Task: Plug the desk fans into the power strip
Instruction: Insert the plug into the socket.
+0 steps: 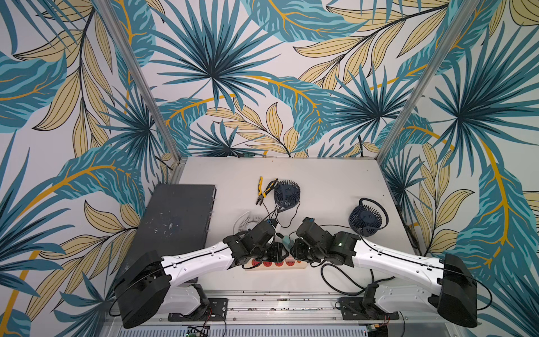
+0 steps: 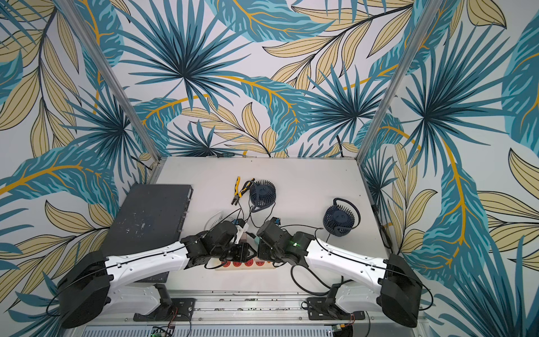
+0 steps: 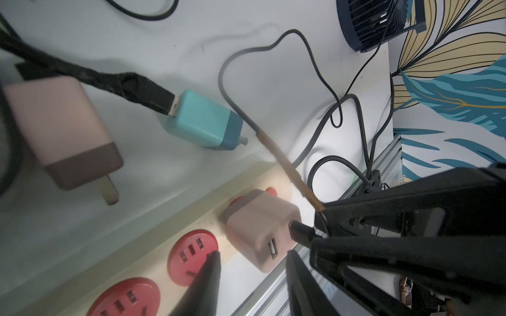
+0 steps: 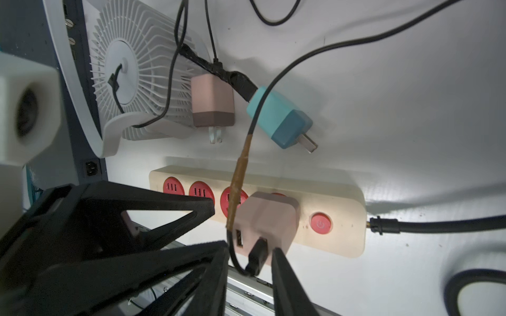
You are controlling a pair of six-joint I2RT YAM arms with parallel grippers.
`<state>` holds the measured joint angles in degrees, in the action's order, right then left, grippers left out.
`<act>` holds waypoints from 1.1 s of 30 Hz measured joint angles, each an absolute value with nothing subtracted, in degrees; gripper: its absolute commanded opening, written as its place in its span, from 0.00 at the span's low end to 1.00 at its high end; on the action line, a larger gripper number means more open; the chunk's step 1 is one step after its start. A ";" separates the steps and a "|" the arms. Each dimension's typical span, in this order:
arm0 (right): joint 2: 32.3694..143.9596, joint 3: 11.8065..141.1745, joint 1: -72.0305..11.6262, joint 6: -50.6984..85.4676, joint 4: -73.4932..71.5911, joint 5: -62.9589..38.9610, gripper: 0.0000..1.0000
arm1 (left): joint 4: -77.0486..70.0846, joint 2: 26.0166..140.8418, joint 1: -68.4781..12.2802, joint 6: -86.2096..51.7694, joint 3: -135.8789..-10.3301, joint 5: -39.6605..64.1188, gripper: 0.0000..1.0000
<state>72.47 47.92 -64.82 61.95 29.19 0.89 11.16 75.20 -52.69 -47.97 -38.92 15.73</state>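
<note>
Right wrist view: shows power strip (image 4: 345, 208) lying at 6 o'clock on surface (image 4: 383, 109), hard by the near edge, with pink adapter (image 4: 271, 216) already seated in the socket beside red button (image 4: 321, 223). Shows right hand (image 4: 250, 249) partly open around black USB plug (image 4: 257, 257) at the adapter's face. Shows left hand (image 3: 252, 254) half-wide, gripping nothing, tips just beside the adapter at its 9 o'clock. Places dark-blue fan (image 1: 366, 220), probably the one being wired, at 3 o'clock in a top view. Could go wrong by pinching while lifting: would pull plug or adapter back out, or drag the light strip. Could also hook taped cord (image 4: 241, 169) looped beside the fingers and tug the fan over.
</note>
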 measured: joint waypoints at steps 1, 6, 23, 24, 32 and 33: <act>72.73 47.92 -64.86 61.93 29.21 0.89 0.24 | 11.16 75.46 -52.69 -47.94 -39.00 15.73 0.42; 74.30 48.34 -64.88 61.91 29.28 0.82 0.22 | 11.27 76.95 -52.69 -47.79 -39.86 16.03 0.42; 78.15 52.21 -66.89 60.86 34.79 1.28 0.13 | 16.82 80.29 -52.69 -44.34 -43.44 18.74 0.40; 78.61 52.66 -67.09 60.82 35.38 1.61 0.13 | 16.91 80.31 -52.69 -44.25 -43.46 18.90 0.40; 79.44 53.04 -67.96 60.69 36.91 3.66 0.08 | 17.80 82.26 -52.69 -42.83 -45.17 19.97 0.39; 79.29 52.69 -68.01 60.71 36.58 3.86 0.07 | 17.78 82.32 -52.69 -42.74 -45.19 20.05 0.38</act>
<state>79.29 52.69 -68.01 60.71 36.58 3.86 17.78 82.32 -52.69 -42.74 -45.19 20.05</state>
